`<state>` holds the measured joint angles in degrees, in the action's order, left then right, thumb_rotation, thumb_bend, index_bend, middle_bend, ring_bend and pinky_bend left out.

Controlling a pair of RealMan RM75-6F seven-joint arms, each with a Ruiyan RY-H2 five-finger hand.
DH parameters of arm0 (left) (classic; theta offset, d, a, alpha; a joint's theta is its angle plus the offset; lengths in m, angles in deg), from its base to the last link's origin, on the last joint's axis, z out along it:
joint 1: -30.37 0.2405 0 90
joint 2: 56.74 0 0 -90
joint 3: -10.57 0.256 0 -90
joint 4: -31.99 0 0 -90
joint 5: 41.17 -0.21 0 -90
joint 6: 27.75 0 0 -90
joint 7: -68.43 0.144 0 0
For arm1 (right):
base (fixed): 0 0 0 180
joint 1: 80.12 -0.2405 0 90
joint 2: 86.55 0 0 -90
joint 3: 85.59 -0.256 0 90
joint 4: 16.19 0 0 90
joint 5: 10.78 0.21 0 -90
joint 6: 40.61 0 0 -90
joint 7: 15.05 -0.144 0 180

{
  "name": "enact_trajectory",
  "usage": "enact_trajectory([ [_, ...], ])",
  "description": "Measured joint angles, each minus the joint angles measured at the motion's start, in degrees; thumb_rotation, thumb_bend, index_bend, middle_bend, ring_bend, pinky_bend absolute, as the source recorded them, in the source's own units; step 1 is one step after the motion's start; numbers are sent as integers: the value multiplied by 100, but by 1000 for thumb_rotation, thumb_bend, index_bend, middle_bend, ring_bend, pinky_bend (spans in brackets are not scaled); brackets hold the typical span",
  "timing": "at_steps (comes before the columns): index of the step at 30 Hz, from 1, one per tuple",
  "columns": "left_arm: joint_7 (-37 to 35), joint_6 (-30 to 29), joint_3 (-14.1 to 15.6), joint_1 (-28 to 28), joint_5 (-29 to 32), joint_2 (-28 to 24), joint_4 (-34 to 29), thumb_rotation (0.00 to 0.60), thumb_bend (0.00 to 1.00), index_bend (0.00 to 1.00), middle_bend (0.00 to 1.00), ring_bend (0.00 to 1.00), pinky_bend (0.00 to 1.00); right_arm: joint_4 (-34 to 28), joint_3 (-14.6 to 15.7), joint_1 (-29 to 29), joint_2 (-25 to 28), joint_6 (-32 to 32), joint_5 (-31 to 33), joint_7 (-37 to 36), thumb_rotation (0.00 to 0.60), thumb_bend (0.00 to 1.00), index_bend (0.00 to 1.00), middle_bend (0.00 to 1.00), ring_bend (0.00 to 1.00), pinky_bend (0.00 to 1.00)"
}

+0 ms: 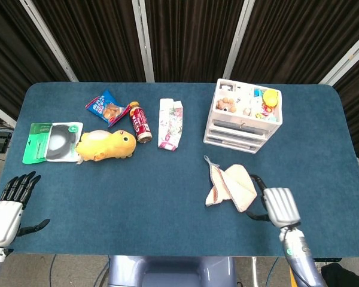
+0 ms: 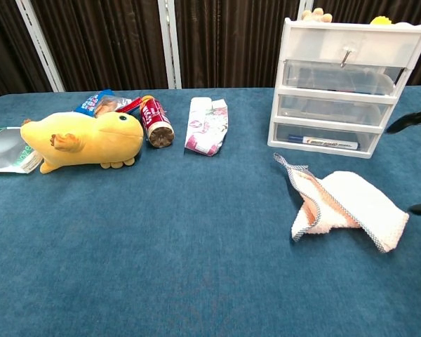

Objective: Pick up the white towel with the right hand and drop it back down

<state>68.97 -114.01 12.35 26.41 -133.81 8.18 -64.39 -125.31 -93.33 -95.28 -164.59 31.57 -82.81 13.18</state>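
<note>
White towel [image 1: 231, 188] not grabbed yet, flat on table [image 1: 167, 179]; right hand [image 1: 278, 206] just beside, open, empty; lift and drop both left.

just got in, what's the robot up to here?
The right hand is at the right edge of the white towel, which lies crumpled on the blue table in front of the white drawer unit. The towel is not lifted, and a grip is not visible yet. The left hand sits open at the table's near left corner, holding nothing. The yellow plush toy, bottle and snack packets are untouched at the far left.
</note>
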Motion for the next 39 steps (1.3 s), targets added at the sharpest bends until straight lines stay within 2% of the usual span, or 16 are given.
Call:
enact_trajectory([
  [8,-113,82,-13,-25,87,-52,-58,600,0,0,0,0,0,457,-343,-539,-1165,-118,872,746,600,4,179,925,919,1000],
  [14,-151,102,-14,-28,116,-72,-82,600,0,0,0,0,0,855,-523,-873,-1729,-54,1370,1108,600,0,178,925,917,1000],
  [23,-189,152,-21,-43,165,-94,-110,600,1,0,0,0,0,1292,-557,-1088,-2077,12,1707,1359,600,0,178,925,917,1000],
  [39,-170,220,-36,-63,244,-93,-152,600,0,0,0,0,0,2099,-674,-1348,-2502,-208,2609,1359,600,15,179,925,917,1000],
])
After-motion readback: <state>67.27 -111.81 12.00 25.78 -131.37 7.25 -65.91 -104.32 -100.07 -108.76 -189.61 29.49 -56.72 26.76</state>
